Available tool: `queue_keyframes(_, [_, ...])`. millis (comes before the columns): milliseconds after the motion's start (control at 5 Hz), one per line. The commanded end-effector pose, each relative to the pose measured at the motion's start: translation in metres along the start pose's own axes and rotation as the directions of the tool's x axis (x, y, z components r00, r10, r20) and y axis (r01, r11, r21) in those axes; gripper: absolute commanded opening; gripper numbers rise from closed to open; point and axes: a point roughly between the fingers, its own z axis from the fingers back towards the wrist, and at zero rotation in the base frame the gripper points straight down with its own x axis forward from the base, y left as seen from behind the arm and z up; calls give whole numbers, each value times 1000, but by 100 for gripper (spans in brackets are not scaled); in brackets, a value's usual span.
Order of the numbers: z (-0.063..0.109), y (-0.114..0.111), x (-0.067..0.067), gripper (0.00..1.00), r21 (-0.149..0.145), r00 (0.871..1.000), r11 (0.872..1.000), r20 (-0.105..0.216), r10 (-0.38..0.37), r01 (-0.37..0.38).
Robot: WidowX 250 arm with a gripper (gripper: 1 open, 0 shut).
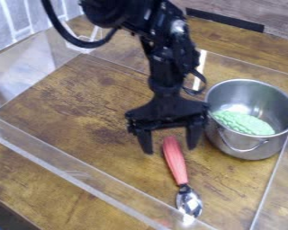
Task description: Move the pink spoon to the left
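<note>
The pink spoon (175, 168) lies flat on the wooden table, its pinkish-red handle pointing away from the camera and its shiny round bowl (187, 206) toward the front edge. My black gripper (169, 140) points down just over the far end of the handle. It is open, one finger on each side of the handle tip and nothing held between them. Whether the fingertips touch the table I cannot tell.
A steel pot (273, 144) with green contents (244, 122) stands just right of the gripper. A clear acrylic wall (75, 171) runs along the left and front of the wooden table (86, 103). Bare wood lies to the spoon's left.
</note>
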Motion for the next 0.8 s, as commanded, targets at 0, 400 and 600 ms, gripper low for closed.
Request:
queue_keyframes(0, [33, -5, 22, 100, -77, 989, 990, 76, 125, -119])
queue_keyframes(400, [9, -24, 14, 100, -84, 999, 996, 32, 23, -20])
queue_keyframes(600, [4, -18, 4, 100, -77, 997, 995, 24, 69, -67])
